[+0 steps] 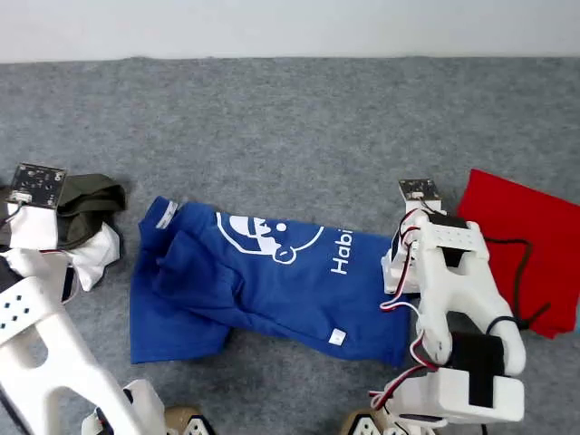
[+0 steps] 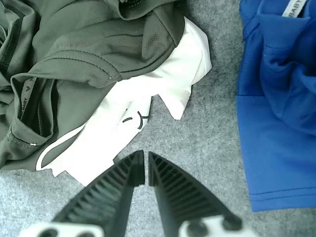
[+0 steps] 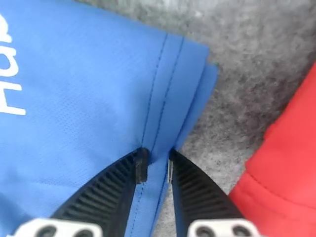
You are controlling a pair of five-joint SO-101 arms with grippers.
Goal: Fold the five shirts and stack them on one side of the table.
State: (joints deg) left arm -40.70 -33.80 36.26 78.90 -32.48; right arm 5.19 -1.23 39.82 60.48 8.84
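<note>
A blue shirt (image 1: 272,290) with white print lies spread and rumpled in the middle of the grey table. My right gripper (image 3: 155,165) is part open on the blue shirt (image 3: 74,98), straddling its stitched hem at the edge nearest the red shirt (image 3: 286,168). In the high view the right gripper (image 1: 392,272) sits at that hem. The red shirt (image 1: 526,236) lies flat at the right. An olive shirt (image 2: 74,49) and a white shirt (image 2: 133,123) lie bunched at the left. My left gripper (image 2: 146,160) hangs shut and holding nothing by the white shirt's edge.
Grey carpet-like table cover (image 1: 299,127) stretches bare across the back. The olive shirt (image 1: 91,199) and white shirt (image 1: 95,254) sit beside the left arm. A strip of bare cover (image 2: 207,143) separates the white shirt from the blue shirt (image 2: 276,123).
</note>
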